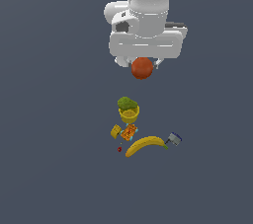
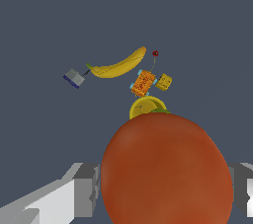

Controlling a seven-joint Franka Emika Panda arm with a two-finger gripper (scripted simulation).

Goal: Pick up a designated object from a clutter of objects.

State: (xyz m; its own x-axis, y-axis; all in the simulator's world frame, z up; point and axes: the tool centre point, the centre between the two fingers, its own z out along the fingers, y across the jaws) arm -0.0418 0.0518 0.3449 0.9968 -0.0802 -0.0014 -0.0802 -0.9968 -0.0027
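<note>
My fingers point(image 1: 142, 65) are clenched on the red-orange ball point(image 1: 142, 68), one on each side of it, and I hold it in the air well above the bench point(image 1: 49, 144). Below it lie the other things: a green lump point(image 1: 127, 103) touching the yellow cup point(image 1: 129, 114), an orange box point(image 1: 129, 132) beside a yellow block point(image 1: 115, 130), then the banana point(image 1: 146, 145), a tiny red berry point(image 1: 119, 149) and a grey piece point(image 1: 174, 139).

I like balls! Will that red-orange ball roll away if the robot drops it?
Probably yes: the red-orange sphere looks round and smooth, so it would likely roll. It may also be slippery, since the gripper pinches it only at its sides. It hangs well above the banana.
</note>
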